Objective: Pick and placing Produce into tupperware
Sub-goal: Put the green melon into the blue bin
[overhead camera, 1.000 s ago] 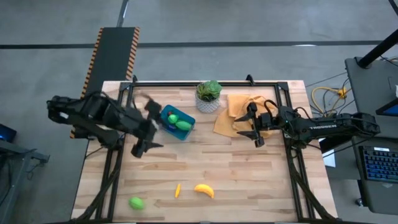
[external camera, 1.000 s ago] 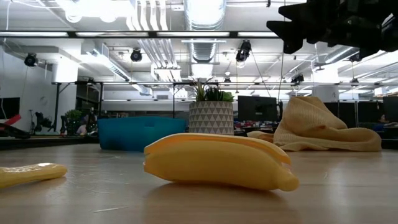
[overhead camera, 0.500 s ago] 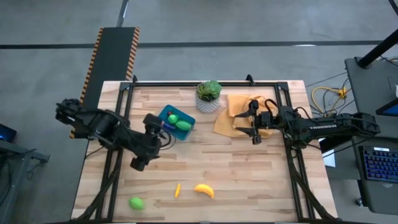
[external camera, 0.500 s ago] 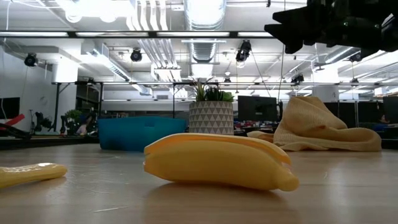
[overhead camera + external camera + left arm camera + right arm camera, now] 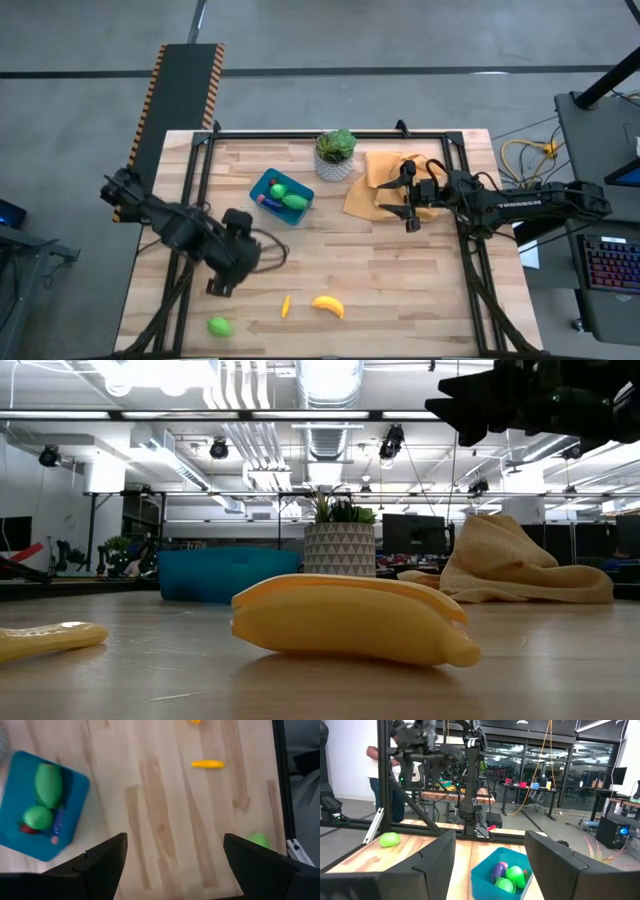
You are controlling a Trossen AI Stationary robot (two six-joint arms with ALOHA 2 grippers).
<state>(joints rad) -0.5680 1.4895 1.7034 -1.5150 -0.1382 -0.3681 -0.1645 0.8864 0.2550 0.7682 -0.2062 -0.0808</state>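
Observation:
The blue-teal tupperware (image 5: 283, 197) sits left of the table's centre and holds two green pieces (image 5: 42, 795), a purple one and a tiny red one. On the wood near the near edge lie the yellow banana (image 5: 328, 306), a small orange-yellow piece (image 5: 286, 305) and a green round piece (image 5: 219, 325). My left gripper (image 5: 222, 280) hovers open between the tupperware and the green piece, touching nothing. My right gripper (image 5: 393, 203) hangs open in the air over the cloth's left edge, right of the tupperware.
A leafy plant in a white patterned pot (image 5: 336, 155) stands just behind the tupperware. An orange-yellow cloth (image 5: 385, 180) lies crumpled at the far right. A dark frame rail (image 5: 330, 135) runs around the table. Bare wood (image 5: 400, 280) stretches across the middle and near right.
My left gripper has drawn away from the tupperware's left side toward the table's near edge, staying open. It now hovers over the bare wood above the green round piece. The produce and the tupperware have not moved.

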